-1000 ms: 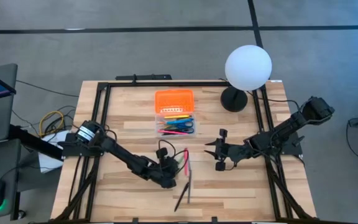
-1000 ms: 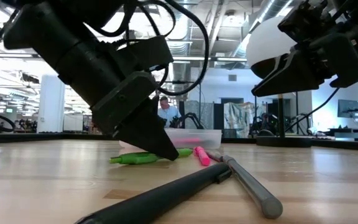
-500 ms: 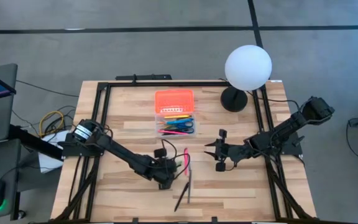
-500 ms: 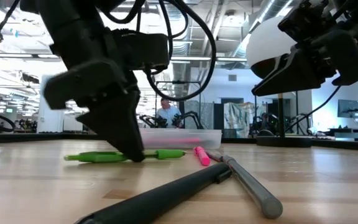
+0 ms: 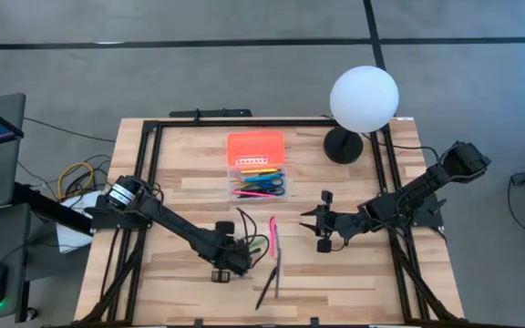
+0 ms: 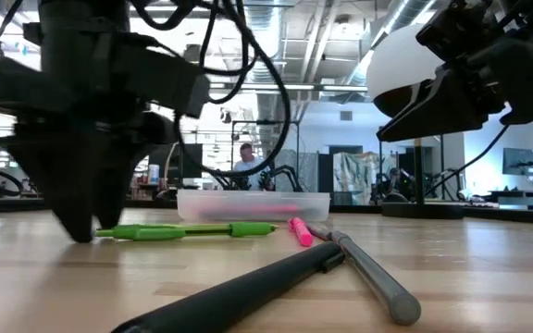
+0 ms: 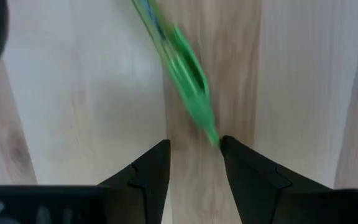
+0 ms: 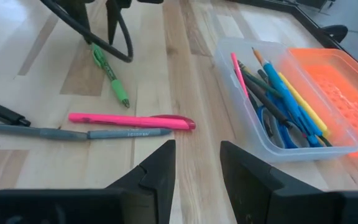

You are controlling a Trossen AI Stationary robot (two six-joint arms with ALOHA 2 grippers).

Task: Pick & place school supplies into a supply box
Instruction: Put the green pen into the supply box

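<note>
The left gripper point(image 5: 229, 265) is low over the table point(image 5: 180, 182) toward its front edge, fingers spread, with one end of the green pen point(image 5: 257, 244) lying between their tips; nothing is gripped. The pen lies flat on the wood. Just beside it, toward the table's middle, lie a pink marker point(image 5: 272, 235), a grey pen point(image 5: 277, 273) and a black pen point(image 5: 265, 287), the last nearest the front edge. The box point(image 5: 255, 178) sits toward the back edge, open, its orange lid point(image 5: 254, 145) lying behind it, with pens, pencils and blue scissors point(image 8: 277, 127) inside. The right gripper point(image 5: 312, 222) hovers right of the pink marker, part open and empty. A white lamp point(image 5: 363, 97) stands at the back right corner.
</note>
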